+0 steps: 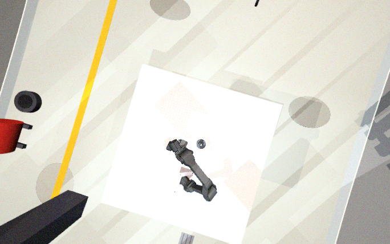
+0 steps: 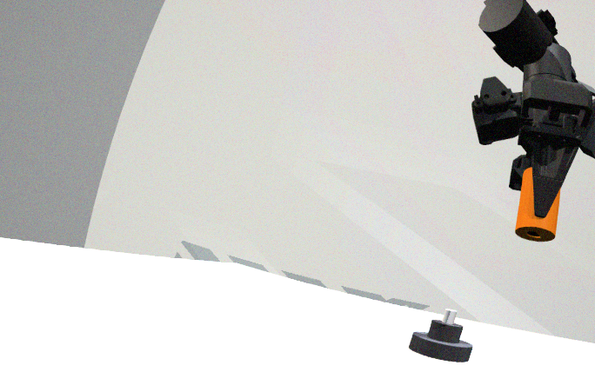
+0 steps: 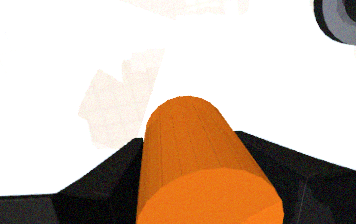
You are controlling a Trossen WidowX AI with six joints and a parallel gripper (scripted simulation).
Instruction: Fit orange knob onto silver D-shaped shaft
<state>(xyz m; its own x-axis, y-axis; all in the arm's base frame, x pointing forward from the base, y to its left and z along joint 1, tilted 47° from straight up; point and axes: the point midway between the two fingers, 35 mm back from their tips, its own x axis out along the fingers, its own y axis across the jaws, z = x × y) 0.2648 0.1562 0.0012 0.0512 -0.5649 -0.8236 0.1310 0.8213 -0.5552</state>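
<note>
The orange knob [image 2: 524, 221] [image 3: 210, 195] is an upright, slightly tilted cylinder. Its dark hole [image 2: 533, 233] shows in its underside in the exterior view; the flat side is too small to make out. My gripper [image 2: 540, 203] [image 3: 188, 143] is shut on the knob and holds it in the air, well above table height. The dark round pedestal [image 1: 197, 146] [image 2: 438, 348] [image 3: 332, 20] stands on the table, to the right of the gripper in the top view. The silver shaft [image 2: 449, 316] stands up from its middle. The wrist view shows only part of the pedestal, at the top right.
The white square table top [image 1: 138, 114] [image 2: 175, 315] carries the arm [image 1: 198, 172] and the pedestal. On the floor beyond lie a yellow stripe [image 1: 86, 94], a dark round container [image 1: 27, 101] and a red object [image 1: 9, 136]. A dark beam [image 1: 48, 215] is at the lower left.
</note>
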